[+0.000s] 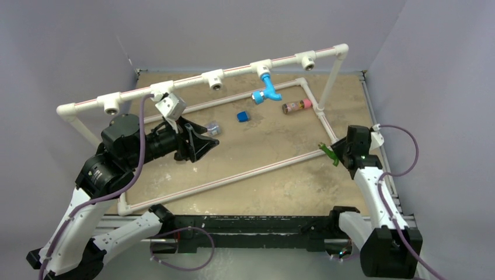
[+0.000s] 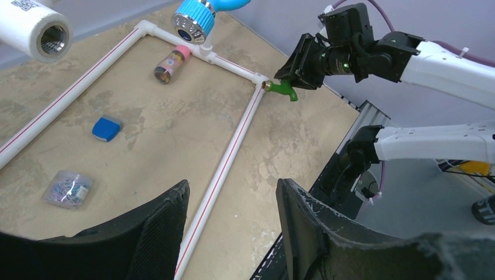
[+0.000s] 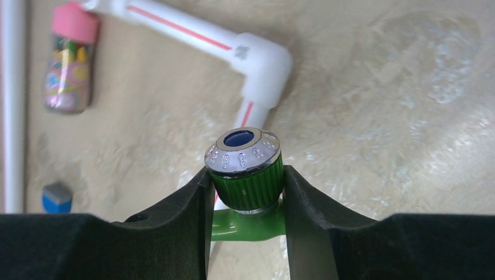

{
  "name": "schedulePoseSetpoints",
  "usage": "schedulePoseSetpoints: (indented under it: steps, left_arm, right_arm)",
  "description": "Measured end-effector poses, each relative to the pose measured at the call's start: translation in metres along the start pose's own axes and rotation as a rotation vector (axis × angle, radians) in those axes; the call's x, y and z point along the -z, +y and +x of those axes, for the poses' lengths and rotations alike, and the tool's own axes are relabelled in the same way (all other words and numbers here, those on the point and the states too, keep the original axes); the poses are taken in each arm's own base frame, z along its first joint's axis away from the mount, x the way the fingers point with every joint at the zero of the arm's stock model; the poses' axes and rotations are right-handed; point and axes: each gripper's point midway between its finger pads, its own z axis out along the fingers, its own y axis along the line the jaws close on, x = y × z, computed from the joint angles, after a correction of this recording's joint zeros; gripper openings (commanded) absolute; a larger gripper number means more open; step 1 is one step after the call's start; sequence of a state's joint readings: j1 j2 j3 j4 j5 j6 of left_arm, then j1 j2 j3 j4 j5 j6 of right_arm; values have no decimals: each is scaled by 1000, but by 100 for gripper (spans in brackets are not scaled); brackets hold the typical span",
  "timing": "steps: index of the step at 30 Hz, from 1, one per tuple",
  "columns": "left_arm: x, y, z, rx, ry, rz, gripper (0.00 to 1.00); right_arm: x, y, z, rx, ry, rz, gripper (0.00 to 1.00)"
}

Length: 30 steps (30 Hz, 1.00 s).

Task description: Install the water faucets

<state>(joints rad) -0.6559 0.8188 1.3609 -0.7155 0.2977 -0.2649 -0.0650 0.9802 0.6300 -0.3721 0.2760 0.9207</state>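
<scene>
My right gripper is shut on the green faucet, pinching its ribbed collar, silvery knob cap up; it hangs above the pipe frame's right side and shows in the top view and the left wrist view. The light blue faucet hangs from a T-fitting on the raised white pipe rail; its silvery knob cap shows in the left wrist view. My left gripper is open and empty, held above the left part of the table; its fingers show wide apart.
The white pipe frame lies on the tan table, with open T-fittings along the raised rail. A pink-capped brown cylinder, a blue block and a small clear packet lie inside the frame.
</scene>
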Motion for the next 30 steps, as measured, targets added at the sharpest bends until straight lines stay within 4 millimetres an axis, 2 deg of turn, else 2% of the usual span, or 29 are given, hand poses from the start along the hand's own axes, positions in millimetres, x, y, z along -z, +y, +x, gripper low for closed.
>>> schedulePoseSetpoints:
  steps: [4, 6, 9, 11, 13, 18, 25, 30]
  left_arm:
    - [-1, 1, 0, 1, 3, -4, 55]
    - [-2, 2, 1, 3, 5, -7, 55]
    - [-4, 3, 2, 5, 11, -10, 55]
    - [-6, 4, 2, 8, 15, -15, 55]
    - [-7, 5, 2, 10, 17, -19, 55]
    - [-7, 5, 0, 18, 17, -21, 55]
    - [-7, 4, -4, 29, 15, -24, 56]
    - [-6, 4, -10, 35, 4, -34, 56]
  right_arm:
    - [20, 27, 1, 82, 9, -123, 0]
    - [30, 44, 12, 138, 31, -183, 0]
    - [45, 67, 37, 230, 76, -259, 0]
    - [57, 81, 64, 308, 125, -314, 0]
    - [65, 86, 85, 361, 167, -341, 0]
    - [84, 83, 146, 508, 264, -359, 0]
    - [105, 65, 215, 698, 327, -337, 0]
    - [106, 44, 248, 800, 336, -292, 0]
